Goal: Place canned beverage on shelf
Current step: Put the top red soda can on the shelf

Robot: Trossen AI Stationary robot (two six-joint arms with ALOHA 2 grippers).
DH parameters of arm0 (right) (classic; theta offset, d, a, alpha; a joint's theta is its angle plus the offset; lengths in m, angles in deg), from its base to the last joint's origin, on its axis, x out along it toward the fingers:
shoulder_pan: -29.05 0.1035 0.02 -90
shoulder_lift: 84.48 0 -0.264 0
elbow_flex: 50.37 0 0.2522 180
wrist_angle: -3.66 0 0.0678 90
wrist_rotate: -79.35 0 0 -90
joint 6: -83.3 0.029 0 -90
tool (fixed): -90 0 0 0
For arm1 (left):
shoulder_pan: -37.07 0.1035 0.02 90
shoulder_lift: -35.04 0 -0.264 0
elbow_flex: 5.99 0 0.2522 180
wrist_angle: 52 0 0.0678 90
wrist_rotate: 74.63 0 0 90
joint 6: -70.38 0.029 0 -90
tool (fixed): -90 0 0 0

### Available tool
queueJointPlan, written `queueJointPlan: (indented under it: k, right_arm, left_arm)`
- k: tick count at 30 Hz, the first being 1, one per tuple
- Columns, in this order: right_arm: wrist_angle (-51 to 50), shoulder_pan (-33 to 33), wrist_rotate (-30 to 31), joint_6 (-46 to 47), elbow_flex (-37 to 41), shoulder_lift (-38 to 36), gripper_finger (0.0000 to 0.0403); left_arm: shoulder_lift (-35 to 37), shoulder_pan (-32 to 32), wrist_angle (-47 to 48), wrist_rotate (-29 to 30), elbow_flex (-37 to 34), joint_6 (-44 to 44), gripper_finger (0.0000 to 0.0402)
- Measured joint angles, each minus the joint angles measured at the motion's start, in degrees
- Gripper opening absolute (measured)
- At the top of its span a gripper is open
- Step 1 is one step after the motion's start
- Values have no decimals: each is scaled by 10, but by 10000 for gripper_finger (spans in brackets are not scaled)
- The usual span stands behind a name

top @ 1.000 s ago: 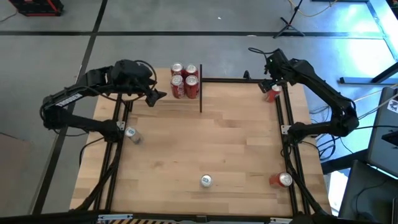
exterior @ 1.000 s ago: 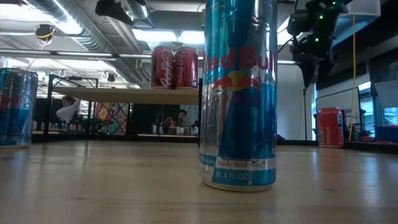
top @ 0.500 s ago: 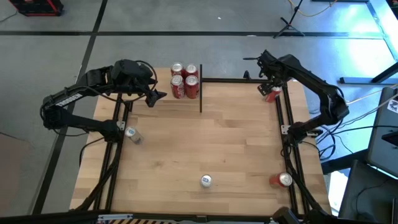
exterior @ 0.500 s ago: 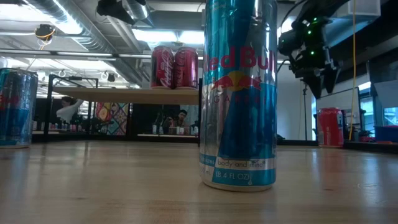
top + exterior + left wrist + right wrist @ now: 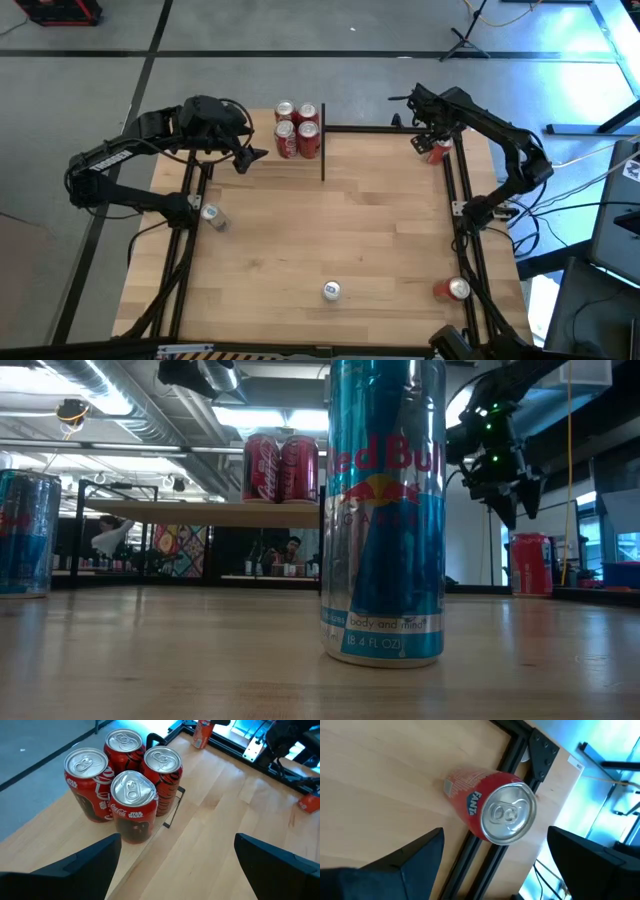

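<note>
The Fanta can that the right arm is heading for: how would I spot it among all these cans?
Start at the wooden table and go to its far right corner, where the right gripper hovers open. The Fanta can stands upright there beside the black frame rail. Unlike the four Coca-Cola cans grouped on the shelf, it stands alone, with white Fanta lettering.

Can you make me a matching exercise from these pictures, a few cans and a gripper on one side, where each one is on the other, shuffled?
Things:
1. four red Coca-Cola cans
2. orange-red Fanta can
3. tall blue and silver Red Bull can
4. open left gripper

Places:
A. near edge of the table, middle
B. on the small light wooden shelf
C. far right corner, below the right gripper
D. hovering beside the shelf

Pairs: 1-B, 2-C, 3-A, 4-D
</note>
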Motion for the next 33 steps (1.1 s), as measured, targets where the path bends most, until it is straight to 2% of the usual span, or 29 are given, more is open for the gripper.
queueJointPlan:
  k: [10, 24, 33]
  right_arm:
    - [-2, 0, 8, 38, 0, 33, 346]
    - [-3, -9, 16, 77, 0, 99, 346]
    - [-6, 13, -24, 48, -2, 96, 346]
  left_arm:
    - [0, 0, 0, 0, 0, 34, 377]
    - [0, 0, 0, 0, 0, 36, 377]
    - [0, 0, 1, 0, 0, 35, 377]
